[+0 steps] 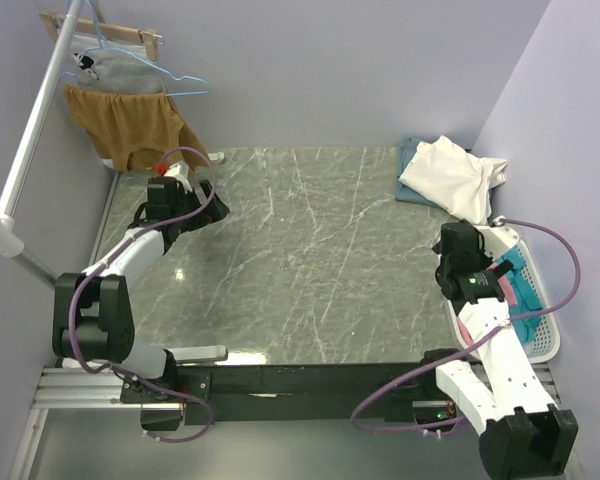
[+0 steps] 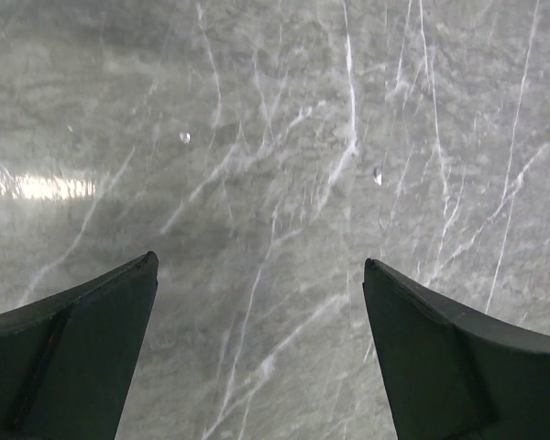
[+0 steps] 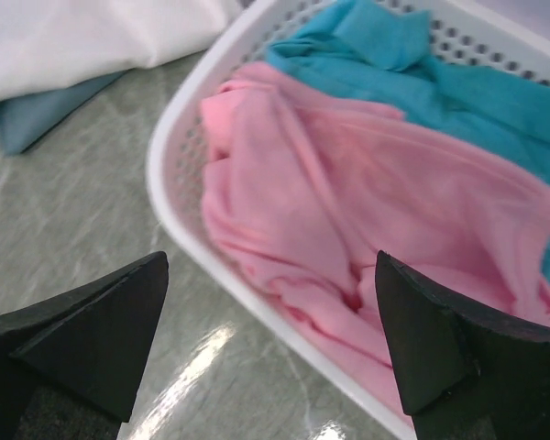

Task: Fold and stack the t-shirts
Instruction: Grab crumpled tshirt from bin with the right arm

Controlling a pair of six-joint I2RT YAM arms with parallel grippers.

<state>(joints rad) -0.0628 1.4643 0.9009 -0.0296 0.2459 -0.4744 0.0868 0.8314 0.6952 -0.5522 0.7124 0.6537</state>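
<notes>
A pink t-shirt (image 3: 348, 202) lies crumpled in a white basket (image 3: 174, 137) with a teal t-shirt (image 3: 458, 82) behind it. The basket shows at the table's right edge (image 1: 550, 330) in the top view. A cream-white t-shirt (image 1: 450, 175) lies loosely on a folded grey-blue t-shirt (image 1: 410, 160) at the back right; both show in the right wrist view, cream-white (image 3: 82, 37) over grey-blue (image 3: 37, 115). My right gripper (image 3: 270, 266) is open and empty, hovering over the basket's near rim. My left gripper (image 2: 257, 266) is open and empty above bare table at the far left (image 1: 195, 200).
A mustard-brown garment (image 1: 130, 125) and a grey garment (image 1: 115, 68) hang on hangers from a white rail (image 1: 30, 130) at the back left. Lilac walls close in the table's back and sides. The marble tabletop (image 1: 300, 250) spreads between the arms.
</notes>
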